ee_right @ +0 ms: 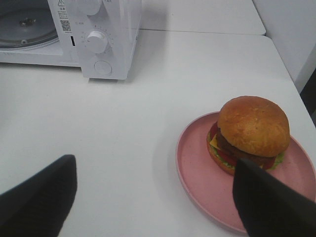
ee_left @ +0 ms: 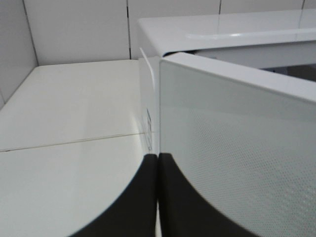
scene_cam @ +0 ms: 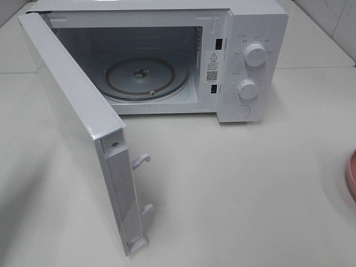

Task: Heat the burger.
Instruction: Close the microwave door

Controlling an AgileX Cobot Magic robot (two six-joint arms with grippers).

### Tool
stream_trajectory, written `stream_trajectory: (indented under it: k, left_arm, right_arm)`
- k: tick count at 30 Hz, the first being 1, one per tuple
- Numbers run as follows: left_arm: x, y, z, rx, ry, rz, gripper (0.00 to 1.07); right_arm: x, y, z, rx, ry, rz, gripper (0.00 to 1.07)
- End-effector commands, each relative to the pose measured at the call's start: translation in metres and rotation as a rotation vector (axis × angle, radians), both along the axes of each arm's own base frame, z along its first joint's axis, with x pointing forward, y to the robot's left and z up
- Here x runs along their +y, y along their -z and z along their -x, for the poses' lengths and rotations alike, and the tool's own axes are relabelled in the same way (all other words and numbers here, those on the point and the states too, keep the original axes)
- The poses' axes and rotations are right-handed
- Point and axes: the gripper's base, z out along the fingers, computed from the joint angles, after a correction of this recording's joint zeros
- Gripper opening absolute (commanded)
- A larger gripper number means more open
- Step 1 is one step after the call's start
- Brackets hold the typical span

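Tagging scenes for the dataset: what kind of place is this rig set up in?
Probably a mock kitchen counter, likely a lab setup. A white microwave stands with its door swung open, a burger sits on a pink plate, and the white tabletop meets plain white wall panels.

The microwave (scene_cam: pixel 245 61) stands at the table's (scene_cam: pixel 233 194) back, its door (scene_cam: pixel 72 122) swung out leftward. The burger (ee_right: pixel 253 131) sits on a plate (ee_right: pixel 197 168) — right of the microwave, nearer the front.

Exterior high: above and in front, looking down at the open microwave (scene_cam: pixel 167 61) on the table (scene_cam: pixel 250 189). Left wrist: close behind the door (ee_left: pixel 237 148), level with its top edge. Right wrist: low over the table, facing the plate (ee_right: pixel 197 173); shares the microwave's knobs (ee_right: pixel 98 41).
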Motion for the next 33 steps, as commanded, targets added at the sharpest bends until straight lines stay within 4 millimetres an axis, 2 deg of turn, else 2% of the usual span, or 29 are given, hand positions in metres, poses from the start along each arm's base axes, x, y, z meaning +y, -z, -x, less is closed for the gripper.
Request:
stream_trajectory:
  k: [1,5,8,10,23,26,33]
  left_arm:
    - [-0.005,0.016,-0.012,0.018,0.053,0.029,0.0]
    - [-0.01,0.032,-0.025,0.027,0.09,0.083,0.0]
    - [-0.011,0.034,-0.028,0.027,0.101,0.086,0.0]
    - [-0.018,0.042,-0.045,0.045,0.177,0.053,0.0]
    - [-0.036,0.048,-0.089,0.064,0.354,0.062,0.0]
    - [-0.047,0.049,-0.104,0.067,0.384,0.094,0.0]
    - [-0.066,0.051,-0.119,0.059,0.411,0.088,0.0]
  right_arm:
    - [0.0,0.0,0.004,-0.037,-0.002,-0.002,0.76]
    - [0.0,0.0,0.004,-0.037,-0.002,-0.002,0.76]
    - [0.0,0.0,0.004,-0.037,-0.002,-0.002,0.76]
    - [0.0,0.0,0.004,-0.037,-0.002,-0.002,0.76]
    - [0.0,0.0,0.004,-0.037,-0.002,-0.002,0.76]
    - [0.0,0.0,0.004,-0.037,-0.002,-0.002,0.76]
    - [0.0,0.0,0.004,-0.037,-0.002,-0.002,0.76]
